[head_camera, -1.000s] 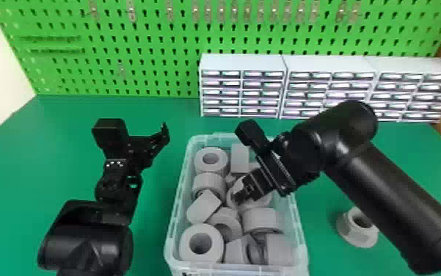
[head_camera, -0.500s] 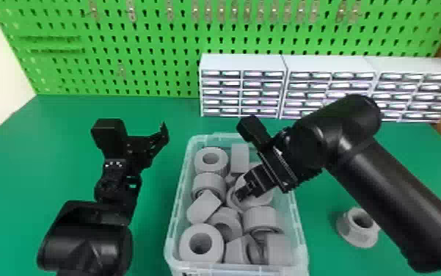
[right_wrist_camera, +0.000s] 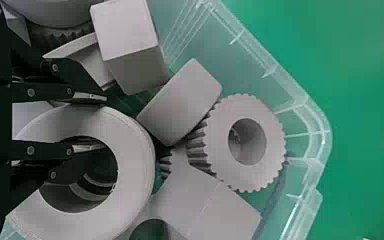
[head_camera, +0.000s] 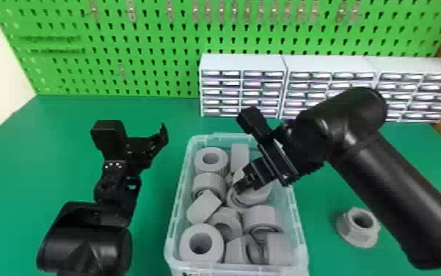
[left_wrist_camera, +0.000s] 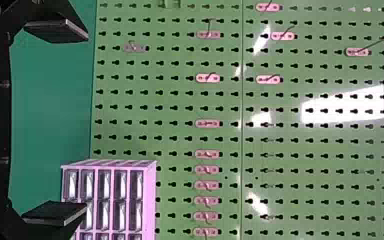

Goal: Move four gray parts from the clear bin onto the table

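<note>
The clear bin, filled with gray parts, sits in the middle of the table. My right gripper reaches down into it, over the parts. In the right wrist view that gripper is shut on the wall of a gray ring, one finger in its hole and the other along its outside. A flanged gray part lies on the table to the bin's right. My left gripper is parked above the table left of the bin; in the left wrist view, the left gripper is open and holds nothing.
White drawer cabinets stand behind the bin against a green pegboard. Beside the held ring in the bin are a toothed gear and a gray block.
My right wrist and forearm have shifted slightly up and to the right in the head view, and the fingers, still at the bin, sit a little higher. The left arm stays nearly still.
</note>
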Motion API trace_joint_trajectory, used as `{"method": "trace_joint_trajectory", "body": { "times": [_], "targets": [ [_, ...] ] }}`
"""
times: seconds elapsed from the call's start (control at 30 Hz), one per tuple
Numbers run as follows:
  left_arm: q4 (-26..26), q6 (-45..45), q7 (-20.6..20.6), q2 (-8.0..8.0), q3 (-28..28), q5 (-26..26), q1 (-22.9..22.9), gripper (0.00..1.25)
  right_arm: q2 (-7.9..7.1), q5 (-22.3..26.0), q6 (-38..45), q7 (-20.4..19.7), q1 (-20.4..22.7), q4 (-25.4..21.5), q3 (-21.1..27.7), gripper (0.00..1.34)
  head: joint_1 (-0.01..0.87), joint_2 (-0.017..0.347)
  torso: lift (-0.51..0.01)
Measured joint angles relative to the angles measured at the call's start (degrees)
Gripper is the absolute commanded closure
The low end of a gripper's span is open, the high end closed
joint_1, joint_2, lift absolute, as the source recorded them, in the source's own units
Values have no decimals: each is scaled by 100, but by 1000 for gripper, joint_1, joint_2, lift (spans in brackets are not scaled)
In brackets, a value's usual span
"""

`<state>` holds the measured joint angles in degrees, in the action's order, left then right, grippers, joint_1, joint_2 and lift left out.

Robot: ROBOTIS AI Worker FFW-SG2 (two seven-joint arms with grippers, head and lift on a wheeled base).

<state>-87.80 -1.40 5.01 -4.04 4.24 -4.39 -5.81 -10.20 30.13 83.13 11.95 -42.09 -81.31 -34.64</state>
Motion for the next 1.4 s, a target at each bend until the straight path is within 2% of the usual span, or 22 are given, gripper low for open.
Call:
{"method": "trace_joint_trajectory", "body": {
  "times": [0.4,0.67,0.9,1.4],
  "targets": [
    [0,-1,0,0,1,0,0,93,-9,-35,140,0,1,-339,277,923,693,72,-52],
    [0,-1,0,0,6,0,3,93,-16,-81,343,0,0,-724,561,923,693,72,-52],
    [0,-1,0,0,7,0,10,93,-32,-239,553,0,45,-1059,960,923,693,72,-52],
    [0,6,0,0,4,7,27,93,-70,-696,687,0,209,-1382,1676,923,693,72,-52]
  ]
}}
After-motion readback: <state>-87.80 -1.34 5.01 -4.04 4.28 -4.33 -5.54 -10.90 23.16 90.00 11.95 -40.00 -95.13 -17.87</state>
